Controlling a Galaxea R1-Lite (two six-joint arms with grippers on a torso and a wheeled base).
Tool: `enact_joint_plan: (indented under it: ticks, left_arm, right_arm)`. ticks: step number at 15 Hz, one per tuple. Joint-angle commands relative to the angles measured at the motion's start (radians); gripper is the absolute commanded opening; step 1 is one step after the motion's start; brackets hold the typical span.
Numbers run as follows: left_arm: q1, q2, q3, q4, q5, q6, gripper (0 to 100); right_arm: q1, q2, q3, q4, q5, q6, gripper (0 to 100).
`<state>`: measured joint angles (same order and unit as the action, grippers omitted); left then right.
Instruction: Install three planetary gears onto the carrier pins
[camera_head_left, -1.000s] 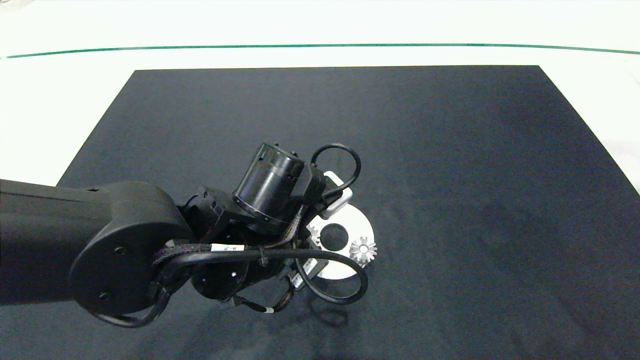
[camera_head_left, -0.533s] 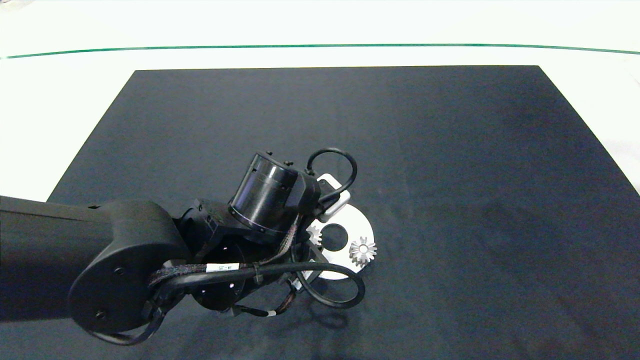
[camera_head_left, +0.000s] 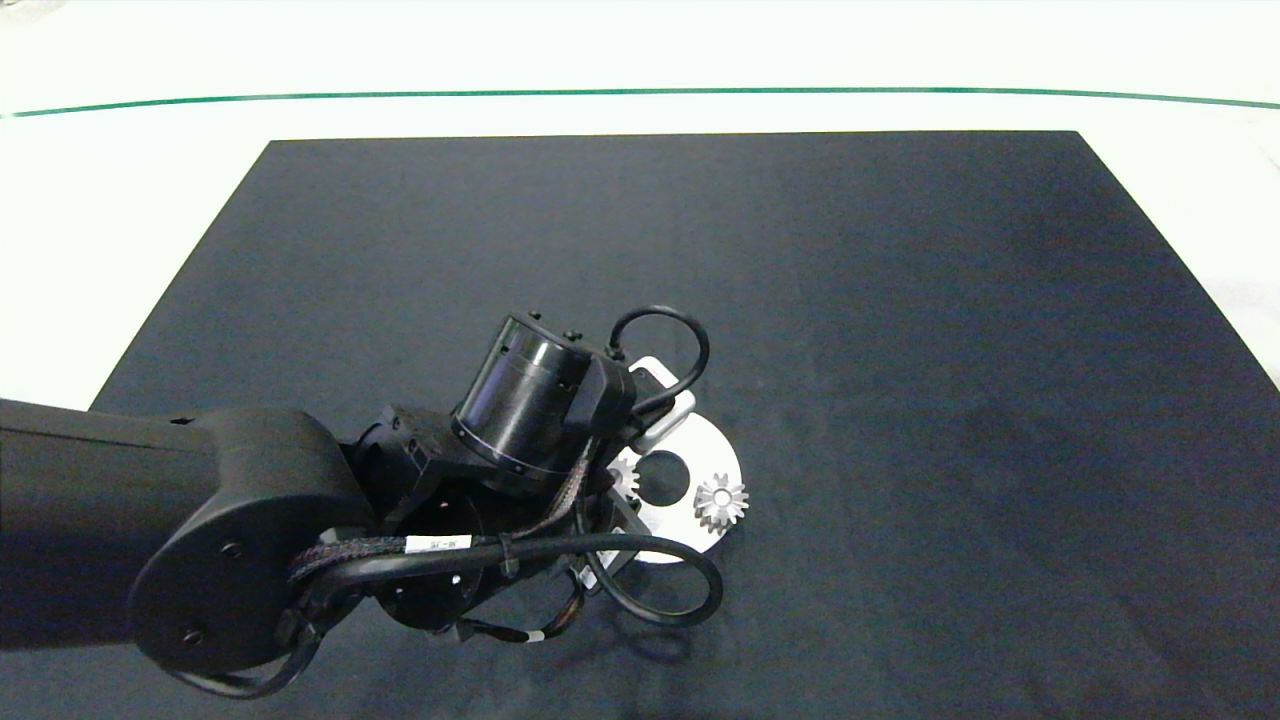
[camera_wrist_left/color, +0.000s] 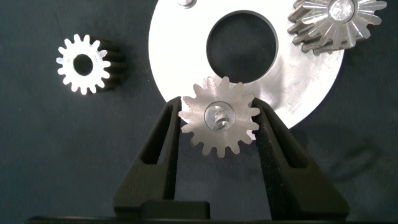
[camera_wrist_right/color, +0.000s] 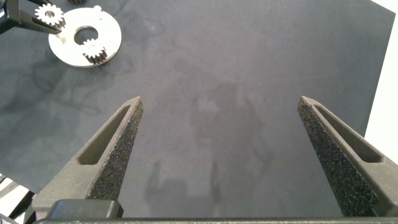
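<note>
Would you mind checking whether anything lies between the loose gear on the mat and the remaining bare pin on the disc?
Nothing visible does: the loose gear lies on bare mat beside the disc, and the free pin stands uncovered. The left tool brackets another gear.

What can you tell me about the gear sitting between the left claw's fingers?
The small silvery-white toothed gear looks like matte metal, with pointed teeth all round. It is held above the edge of the flat white round disc, a pin tip showing in its centre hole. The left claw has a dark finger against each side of it.
</note>
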<state>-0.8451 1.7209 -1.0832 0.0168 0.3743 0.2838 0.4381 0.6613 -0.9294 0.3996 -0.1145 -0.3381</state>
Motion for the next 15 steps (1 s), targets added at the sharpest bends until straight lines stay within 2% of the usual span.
enact_joint_plan:
  ticks: [1,4,7,11,13,15]
  left_arm:
    - [-0.002,-0.001,-0.009,-0.006,0.003,0.001,19]
    - [-0.005,-0.004,-0.003,-0.058,0.003,0.003,19]
    - [-0.002,-0.029,0.009,-0.060,0.005,-0.006,19]
    - [-0.011,-0.081,0.043,-0.063,0.003,-0.083,19]
    - [-0.009,-0.084,0.051,-0.067,0.000,-0.092,19]
    - [-0.011,-0.081,0.071,-0.117,-0.001,-0.095,19]
  right_arm:
    - [0.001,-0.002,0.000,0.002,-0.001,-0.002,100]
    - [0.001,-0.002,0.000,0.002,-0.001,-0.002,100]
    - [0.001,-0.006,0.000,0.002,-0.001,-0.002,100]
    - [0.001,-0.006,0.000,0.004,-0.001,-0.004,100]
    - [0.001,-0.006,0.001,0.004,-0.001,-0.004,100]
    - [0.001,-0.008,0.000,0.004,-0.001,-0.004,100]
